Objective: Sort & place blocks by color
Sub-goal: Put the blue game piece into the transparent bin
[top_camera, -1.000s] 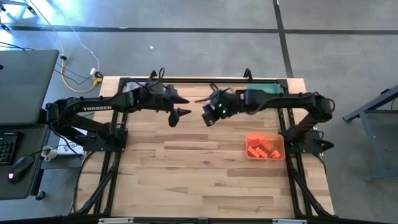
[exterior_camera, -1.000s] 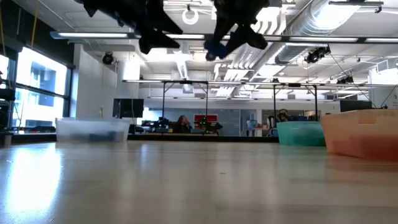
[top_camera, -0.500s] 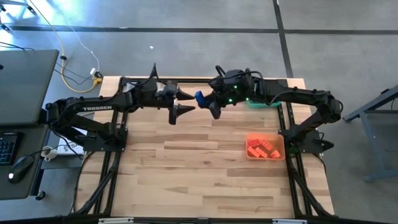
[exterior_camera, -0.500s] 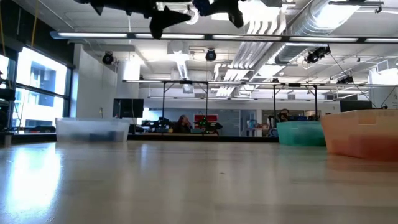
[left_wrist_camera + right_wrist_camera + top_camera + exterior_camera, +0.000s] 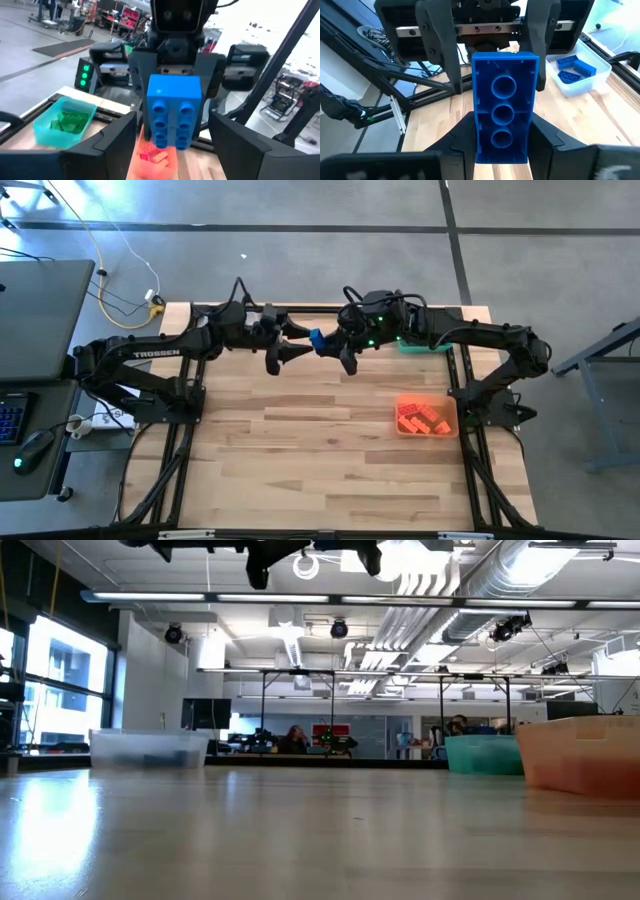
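- The blue block [image 5: 173, 111] is a rectangular studded brick, two rows of round studs on one face, three hollow tubes on its underside.
- It is held high above the table's far middle, clamped between the right gripper's [image 5: 337, 350] fingers [image 5: 465, 145].
- The left gripper [image 5: 288, 340] faces it, fingers [image 5: 112, 145] spread apart, one on each side of the block's free end; I cannot tell if they touch it.
- More blue blocks [image 5: 576, 67] lie in the clear bin [image 5: 600, 75]; red ones fill the orange bin [image 5: 427, 417].
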You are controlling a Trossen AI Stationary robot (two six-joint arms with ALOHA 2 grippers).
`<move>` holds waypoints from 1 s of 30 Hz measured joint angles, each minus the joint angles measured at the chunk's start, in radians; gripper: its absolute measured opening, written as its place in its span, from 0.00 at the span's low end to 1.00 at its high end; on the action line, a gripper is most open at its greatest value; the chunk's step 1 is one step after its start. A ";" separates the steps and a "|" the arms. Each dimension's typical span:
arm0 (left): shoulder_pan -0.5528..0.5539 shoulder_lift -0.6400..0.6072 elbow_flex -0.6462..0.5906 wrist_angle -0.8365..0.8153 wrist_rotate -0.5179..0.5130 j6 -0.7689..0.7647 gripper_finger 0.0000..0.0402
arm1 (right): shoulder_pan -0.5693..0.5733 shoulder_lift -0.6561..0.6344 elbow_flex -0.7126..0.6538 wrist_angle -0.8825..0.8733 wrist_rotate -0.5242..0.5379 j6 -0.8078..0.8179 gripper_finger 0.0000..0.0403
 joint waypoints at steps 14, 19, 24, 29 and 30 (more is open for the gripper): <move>0.000 0.000 0.000 0.110 0.006 -0.032 0.58 | 0.000 0.013 0.000 0.096 -0.035 0.012 0.26; 0.000 0.000 0.000 0.135 0.003 -0.038 0.58 | 0.000 0.047 0.000 0.154 -0.050 0.028 0.26; 0.000 0.000 0.000 0.132 0.003 -0.068 0.56 | 0.000 0.051 0.000 0.174 -0.054 0.026 0.26; 0.000 0.000 0.000 0.125 0.003 -0.062 0.46 | 0.000 0.051 0.000 0.173 -0.056 0.026 0.26; 0.000 0.000 0.000 0.125 0.003 -0.061 0.43 | 0.000 0.051 0.000 0.173 -0.056 0.025 0.26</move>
